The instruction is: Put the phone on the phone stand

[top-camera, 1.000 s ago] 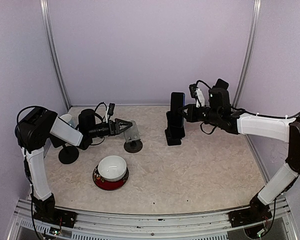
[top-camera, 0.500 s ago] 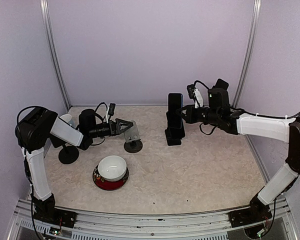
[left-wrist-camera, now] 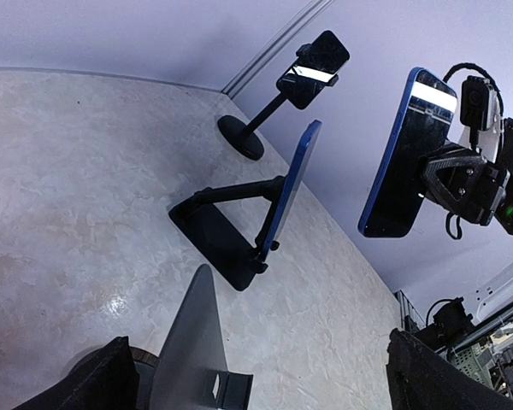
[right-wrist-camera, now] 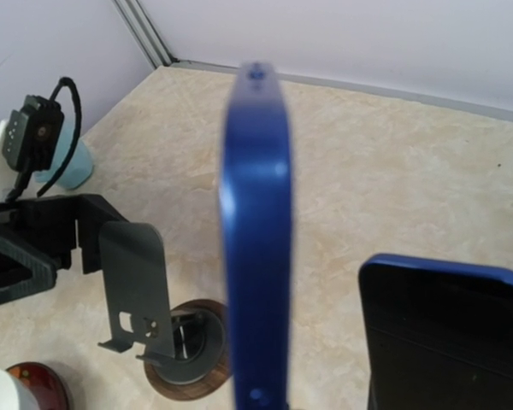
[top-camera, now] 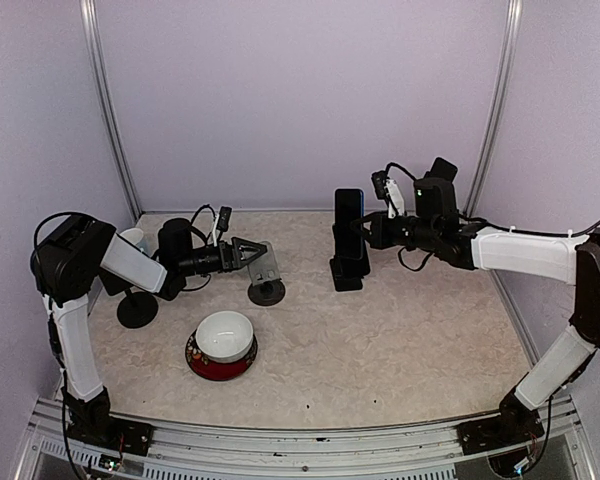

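Fingers of the right gripper (top-camera: 366, 228) hold the flat blue phone (top-camera: 349, 212) upright, its edge hiding them up close. Left gripper (top-camera: 252, 254) spread wide.

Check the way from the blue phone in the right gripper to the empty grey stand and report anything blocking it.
Nothing visible blocks it. Only table surface lies between the blue phone in the right gripper and the grey stand; the left gripper, open, flanks that stand's plate.

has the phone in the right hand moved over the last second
Yes. In the top view the phone in the right hand has shifted slightly left, and now sits more squarely above the black stand's base, which stayed put.
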